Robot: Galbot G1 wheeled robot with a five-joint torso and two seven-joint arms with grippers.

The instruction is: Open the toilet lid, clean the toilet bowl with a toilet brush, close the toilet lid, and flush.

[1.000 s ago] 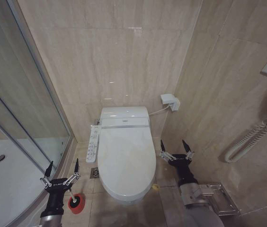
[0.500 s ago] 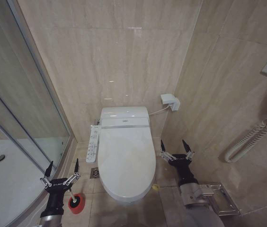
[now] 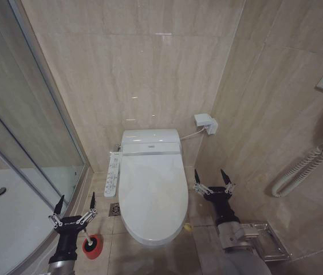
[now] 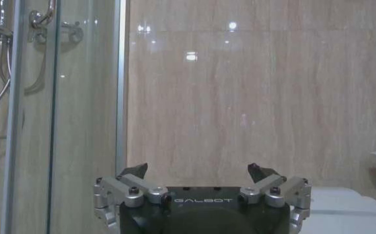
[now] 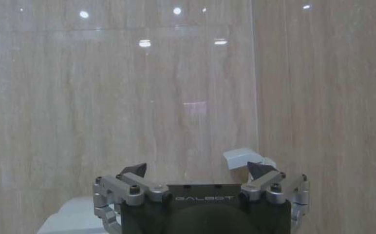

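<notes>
Both my claws hang spread and empty. The toilet lid [image 3: 152, 192] lies shut at centre frame, long axis running top to bottom; my right claw [image 3: 213, 177] flanks it nearer than my left claw [image 3: 75, 202], lower left.

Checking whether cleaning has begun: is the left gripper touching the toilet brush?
Apart. In the head view the left gripper is open and empty with its fingertips pointing up, while the toilet brush sits lower in its red holder beside the arm.
</notes>
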